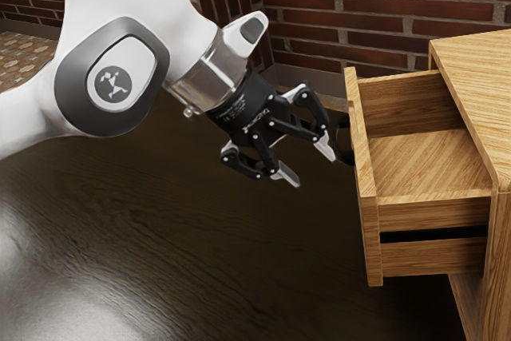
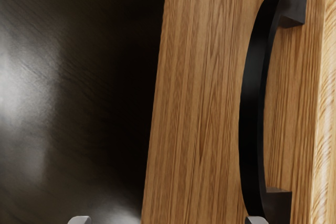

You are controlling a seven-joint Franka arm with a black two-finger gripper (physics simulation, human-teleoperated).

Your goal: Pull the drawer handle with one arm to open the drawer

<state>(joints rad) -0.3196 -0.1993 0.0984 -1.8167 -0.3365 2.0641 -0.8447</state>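
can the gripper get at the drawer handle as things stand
Likely yes. The gripper is open right beside the black handle on the drawer front, with nothing between them. The handle lines up with one finger rather than the gap, so a slight sideways shift seems needed.

The light oak drawer [image 1: 363, 197] stands pulled well out of its cabinet [image 1: 471, 61], with its front panel toward nine o'clock in the exterior view. A black arched handle [image 2: 252, 103] is fixed at both ends to that panel's outer face.
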